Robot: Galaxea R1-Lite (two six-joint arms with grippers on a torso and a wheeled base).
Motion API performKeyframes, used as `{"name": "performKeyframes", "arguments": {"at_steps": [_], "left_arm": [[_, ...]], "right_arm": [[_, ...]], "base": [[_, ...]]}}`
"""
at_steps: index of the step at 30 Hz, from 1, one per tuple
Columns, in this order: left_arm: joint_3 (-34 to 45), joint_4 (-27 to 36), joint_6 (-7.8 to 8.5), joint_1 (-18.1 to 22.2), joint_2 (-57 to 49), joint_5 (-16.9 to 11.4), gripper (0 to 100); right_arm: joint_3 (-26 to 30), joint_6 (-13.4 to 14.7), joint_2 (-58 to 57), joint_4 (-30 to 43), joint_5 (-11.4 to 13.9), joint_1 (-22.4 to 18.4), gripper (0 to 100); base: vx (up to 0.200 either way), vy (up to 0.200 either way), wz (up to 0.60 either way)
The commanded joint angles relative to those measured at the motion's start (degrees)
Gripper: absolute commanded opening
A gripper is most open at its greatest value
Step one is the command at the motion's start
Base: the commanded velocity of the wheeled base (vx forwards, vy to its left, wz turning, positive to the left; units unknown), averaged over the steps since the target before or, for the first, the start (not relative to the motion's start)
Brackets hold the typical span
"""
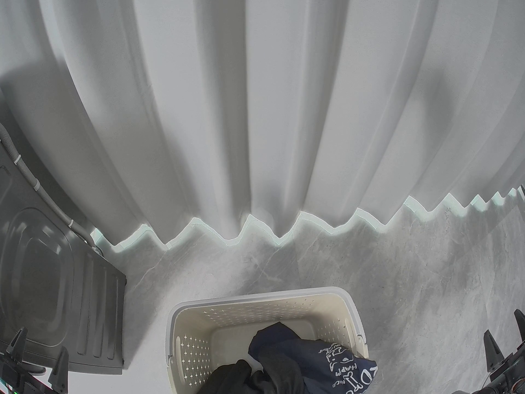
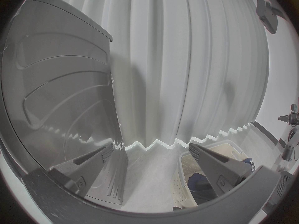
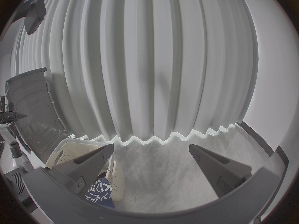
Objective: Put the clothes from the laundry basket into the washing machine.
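Observation:
A cream perforated laundry basket [image 1: 262, 301] stands on the floor at the bottom centre of the head view. Dark clothes [image 1: 306, 357] lie in it, one navy piece with white print draped over its right rim. The grey washing machine [image 1: 49, 291] stands to the left, with a ribbed metal panel facing me. My left gripper [image 1: 38, 351] is open at the lower left, at the machine's near edge, holding nothing. My right gripper [image 1: 506, 337] is open at the lower right, away from the basket. The wrist views show the basket [image 2: 183, 165] [image 3: 74, 145], the clothes [image 2: 196, 181] [image 3: 99, 189] and both open grippers [image 2: 150, 147] [image 3: 151, 147].
A white pleated curtain [image 1: 262, 110] hangs close behind the basket and reaches the grey marble floor [image 1: 426, 280]. A hose [image 1: 33, 181] runs along the machine's edge. There is open floor to the right of the basket.

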Motion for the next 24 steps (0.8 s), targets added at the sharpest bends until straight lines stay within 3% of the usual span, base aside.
{"name": "performKeyframes", "arguments": {"at_steps": [1,24], "left_arm": [[0.92,-0.02,-0.02,0.01,-0.95,0.02,100],[0.92,-0.02,-0.02,0.1,-0.95,0.02,100]], "right_arm": [[0.92,0.0,-0.94,0.02,0.04,0.02,100],[0.92,0.0,-0.94,0.02,0.04,0.02,100]], "base": [[-0.2,0.0,0.0],[-0.2,0.0,0.0]]}}
